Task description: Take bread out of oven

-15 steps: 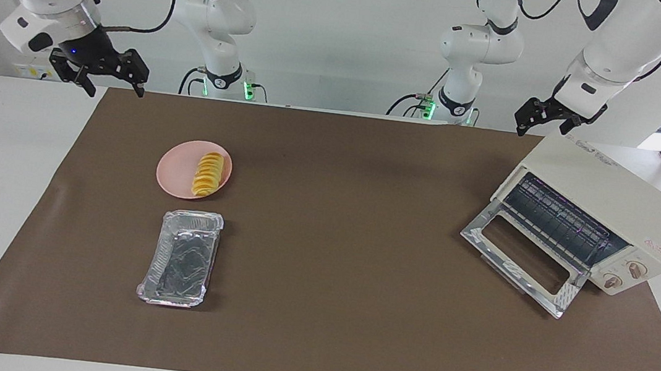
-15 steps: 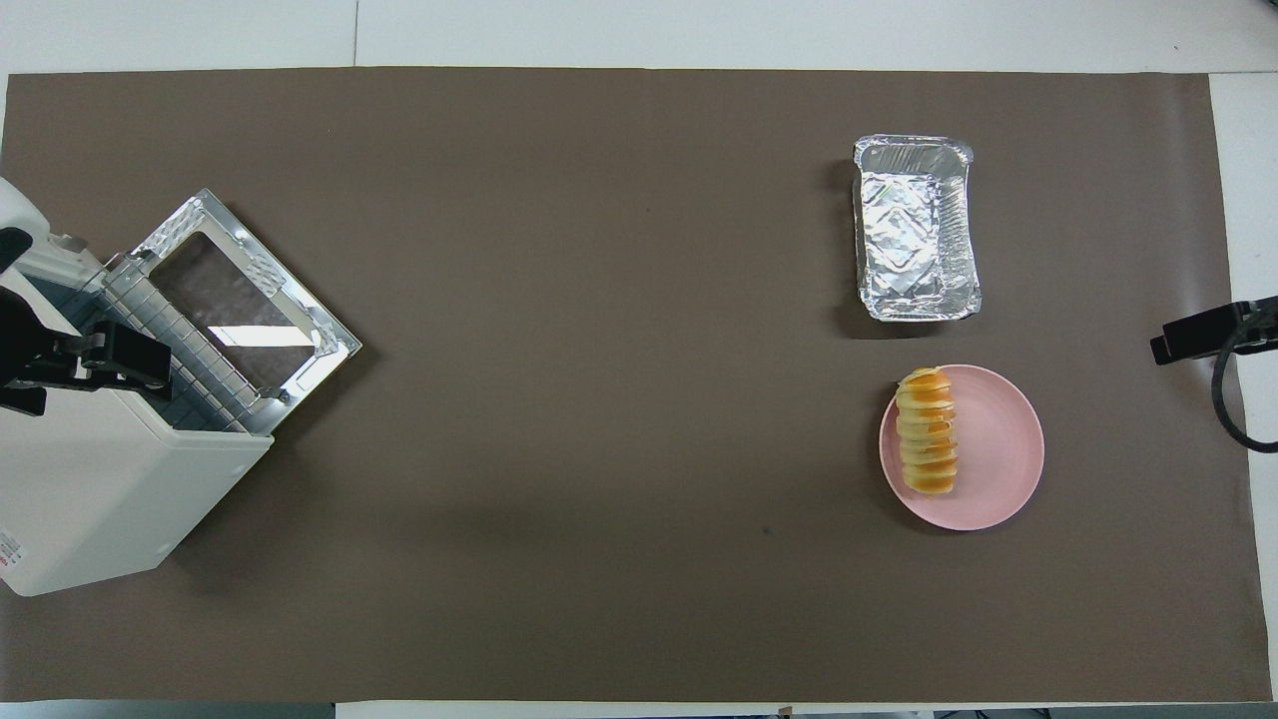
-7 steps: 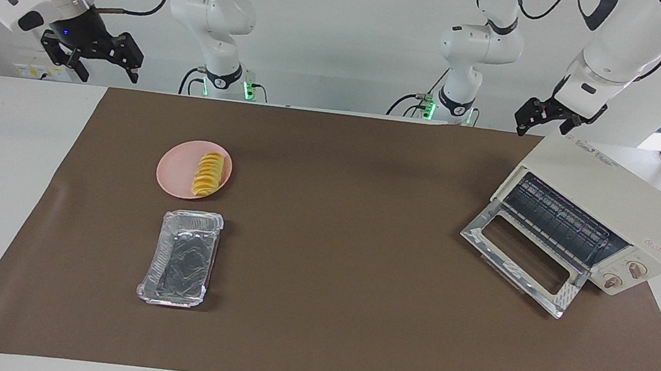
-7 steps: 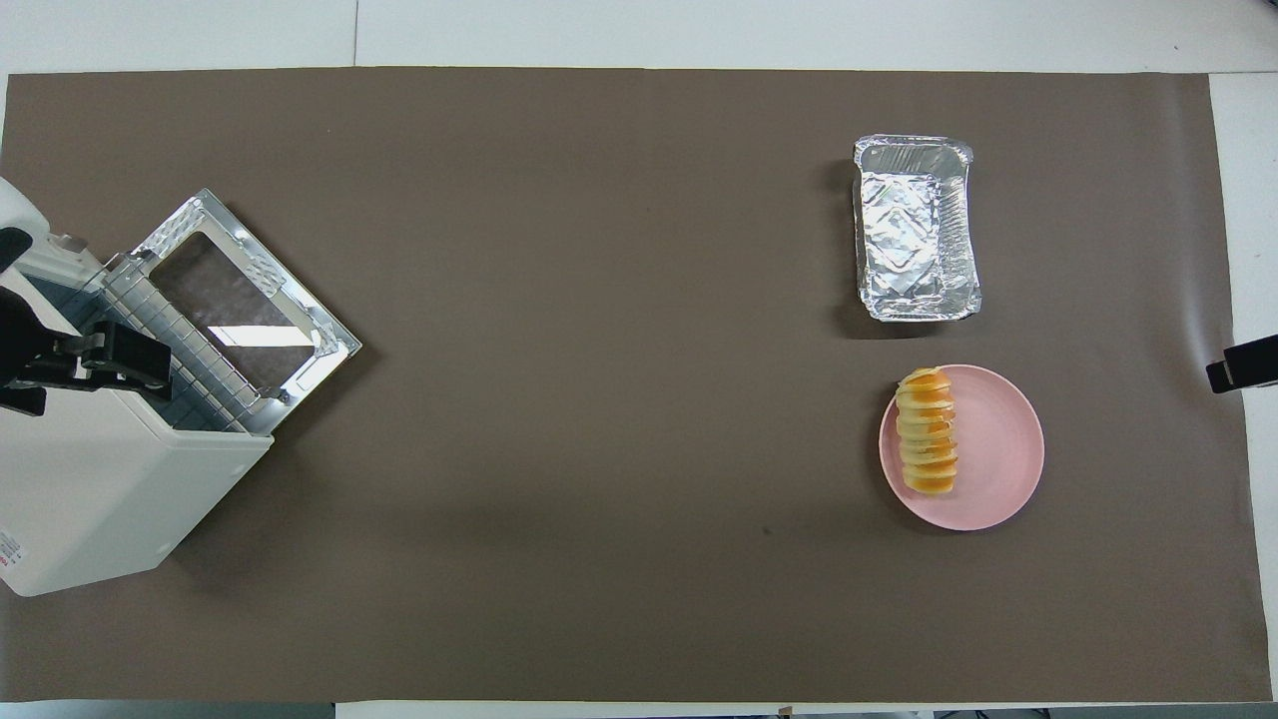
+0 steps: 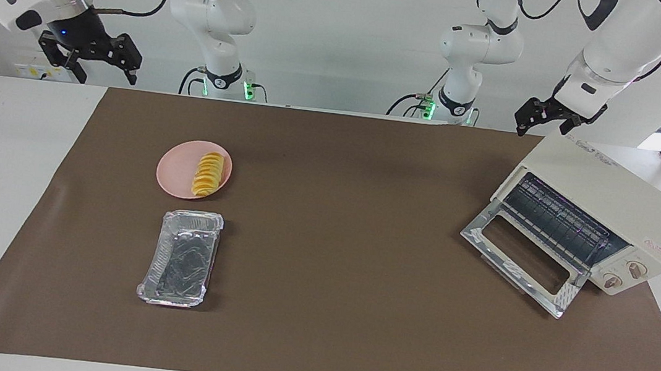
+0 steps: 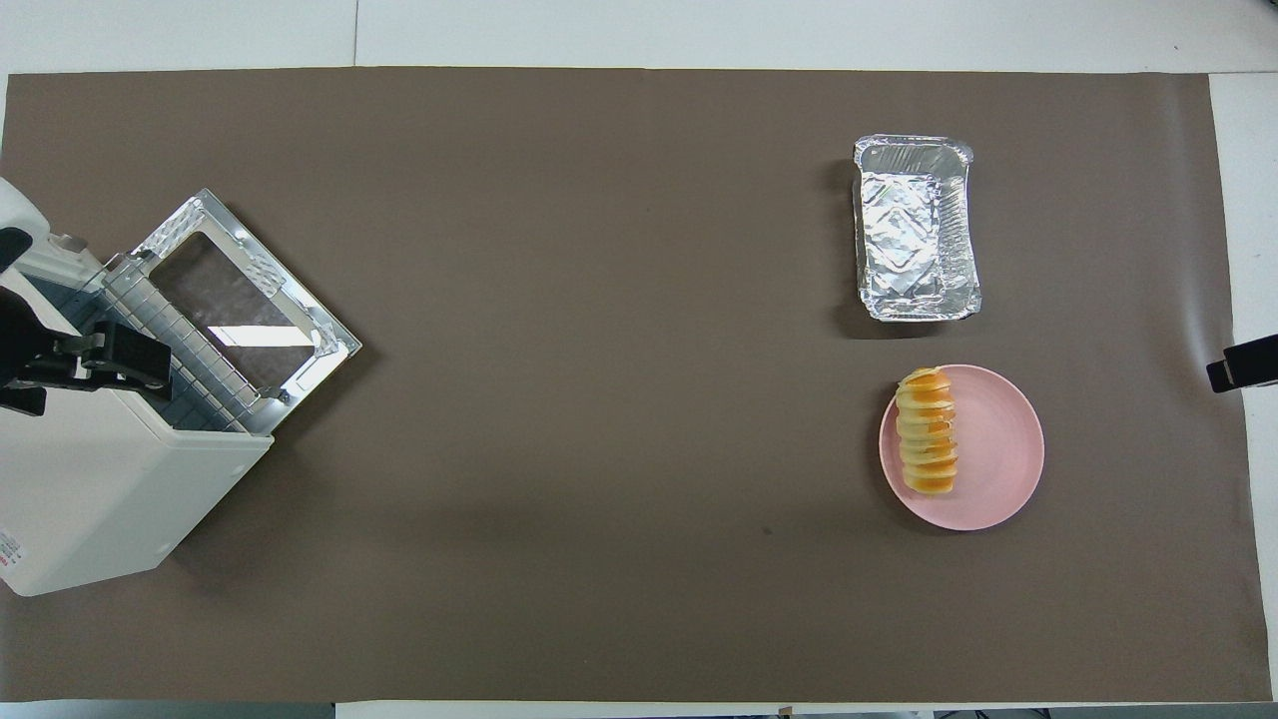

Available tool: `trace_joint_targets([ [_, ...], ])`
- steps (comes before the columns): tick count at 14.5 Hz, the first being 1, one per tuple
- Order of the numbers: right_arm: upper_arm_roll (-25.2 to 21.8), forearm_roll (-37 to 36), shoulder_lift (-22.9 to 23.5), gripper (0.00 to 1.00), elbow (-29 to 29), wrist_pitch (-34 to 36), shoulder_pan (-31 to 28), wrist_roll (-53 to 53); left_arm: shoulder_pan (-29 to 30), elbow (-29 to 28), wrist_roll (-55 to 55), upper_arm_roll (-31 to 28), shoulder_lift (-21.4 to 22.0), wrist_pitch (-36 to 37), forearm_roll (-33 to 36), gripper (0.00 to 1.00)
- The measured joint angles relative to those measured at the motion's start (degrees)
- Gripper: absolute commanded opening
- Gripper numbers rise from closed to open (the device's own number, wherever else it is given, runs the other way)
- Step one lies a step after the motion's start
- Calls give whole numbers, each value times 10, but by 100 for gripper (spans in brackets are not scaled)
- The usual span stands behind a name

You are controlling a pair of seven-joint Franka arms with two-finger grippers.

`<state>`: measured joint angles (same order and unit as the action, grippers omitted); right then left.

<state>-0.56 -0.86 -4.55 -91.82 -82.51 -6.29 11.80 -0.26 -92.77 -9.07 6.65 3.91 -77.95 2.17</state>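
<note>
Right, sweeping the facing view from its left edge, I have my right gripper [image 5: 89,56] raised over the bare white table [image 5: 2,173] just off the brown mat [image 5: 330,241], fingers spread and holding nothing. Taking the pink plate [image 5: 177,177] as my landmark: the bread [image 5: 208,174] lies on it, along the edge toward the left arm's end, well apart from both grippers. Just beside the plate, farther from the robots, sits the silver foil tray [image 5: 180,257], and I see nothing in it. A long way from the plate, at the left arm's end of the table, stands the oven [image 5: 610,192], its glass door [image 5: 521,263] dropped flat onto the mat and the wire rack [image 5: 557,220] showing bare inside. My left gripper [image 5: 547,115] hangs over the oven's open front, fingers spread too, gripping nothing and not touching the housing as far as I can tell.
</note>
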Motion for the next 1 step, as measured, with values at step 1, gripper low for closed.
trace_joint_targets([
  [1,0,0,0,100,0,-1,0,0,0,0,0,0,0,0,0,100],
])
